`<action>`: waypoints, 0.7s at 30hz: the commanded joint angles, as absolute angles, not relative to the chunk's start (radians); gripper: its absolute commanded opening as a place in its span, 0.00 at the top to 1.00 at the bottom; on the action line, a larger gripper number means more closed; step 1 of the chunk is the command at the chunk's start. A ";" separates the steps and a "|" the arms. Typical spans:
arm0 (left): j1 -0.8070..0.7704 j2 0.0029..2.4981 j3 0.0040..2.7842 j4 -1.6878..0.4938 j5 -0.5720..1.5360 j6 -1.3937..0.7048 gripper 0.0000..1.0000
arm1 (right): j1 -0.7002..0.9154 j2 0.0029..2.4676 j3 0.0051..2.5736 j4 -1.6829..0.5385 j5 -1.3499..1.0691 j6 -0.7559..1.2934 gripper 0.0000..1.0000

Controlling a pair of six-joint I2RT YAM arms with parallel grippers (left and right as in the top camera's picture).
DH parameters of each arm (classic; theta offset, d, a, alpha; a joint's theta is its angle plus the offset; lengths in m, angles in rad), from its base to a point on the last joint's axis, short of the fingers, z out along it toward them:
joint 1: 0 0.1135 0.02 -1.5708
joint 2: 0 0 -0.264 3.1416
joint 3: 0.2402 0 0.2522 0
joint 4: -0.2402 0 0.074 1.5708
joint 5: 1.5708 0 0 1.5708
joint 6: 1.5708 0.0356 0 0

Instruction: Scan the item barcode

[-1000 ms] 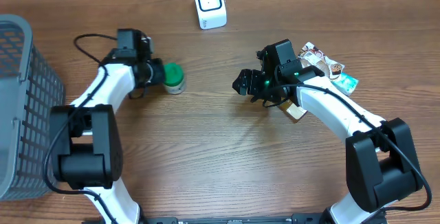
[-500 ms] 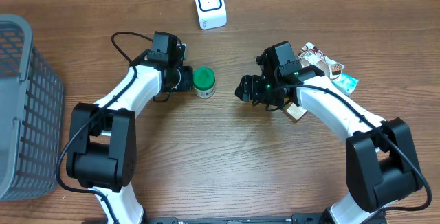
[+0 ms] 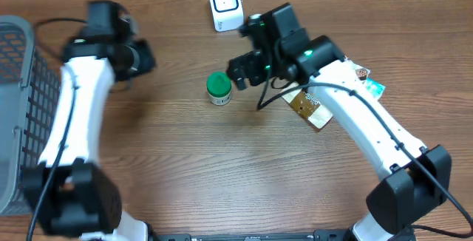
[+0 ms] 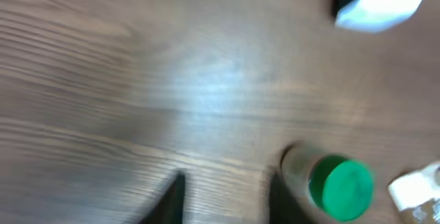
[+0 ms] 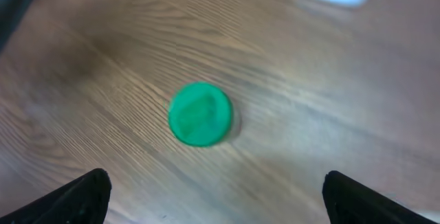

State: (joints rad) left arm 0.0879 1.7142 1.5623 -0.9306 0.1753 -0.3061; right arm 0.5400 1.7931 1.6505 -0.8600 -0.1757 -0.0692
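While the green-lidded jar (image 3: 218,88) is standing upright on the table (image 3: 222,174), nothing is gripping it, so you're looking at a free item. R gripper (image 3: 238,77) is hovering just beside it on the overhead view's right side, jaws standing wide. In the R wrist view its fingers (image 5: 82,196) are sitting in both bottom corners w/ bare wood between and the lid above them. L gripper (image 3: 142,56) is sitting well apart from the jar, up toward the basket (image 3: 18,63), and is blurring in the overhead view. In the L wrist view its fingers (image 4: 170,198) are showing as two dark smears w/ a narrow gap, holding nothing. Scanner (image 3: 225,4) is standing at the far edge, near the jar, not touching. Brown packet (image 3: 310,108) is lying under the R arm, more packets (image 3: 362,78) beside it
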 commanded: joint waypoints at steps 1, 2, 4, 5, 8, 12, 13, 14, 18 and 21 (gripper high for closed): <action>0.125 1.677 1.579 -0.944 0.169 -0.321 0.38 | 0.582 1.823 1.666 -0.828 -0.093 -0.273 0.00; 0.130 1.677 1.579 -0.945 0.169 -0.321 0.00 | 0.592 1.843 1.666 -0.807 -0.095 -0.298 0.00; 0.138 1.680 1.579 -0.945 0.167 -0.321 0.00 | 0.609 1.882 1.665 -0.768 -0.094 -0.322 0.00; 0.138 1.680 1.579 -0.945 0.164 -0.321 0.00 | 0.616 1.903 1.666 -0.748 -0.094 -0.330 0.00; 0.138 1.680 1.579 -0.945 0.147 -0.321 0.00 | 0.622 1.975 1.666 -0.697 -0.095 -0.349 0.00; 0.137 1.680 1.579 -0.945 0.147 -0.321 0.00 | 0.623 2.052 1.666 -0.673 -0.137 -0.349 0.00; 0.137 1.680 1.579 -0.945 0.147 -0.321 0.01 | 0.623 2.063 1.666 -0.669 -0.140 -0.349 0.01; 0.137 1.680 1.579 -0.945 0.147 -0.321 0.00 | 0.623 2.076 1.666 -0.661 -0.141 -0.349 0.01; 0.137 1.680 1.579 -0.945 0.147 -0.321 0.00 | 0.623 2.100 1.665 -0.644 -0.143 -0.348 0.02; 0.137 1.680 1.579 -0.945 0.147 -0.321 0.00 | 0.622 2.101 1.665 -0.637 -0.179 -0.344 0.02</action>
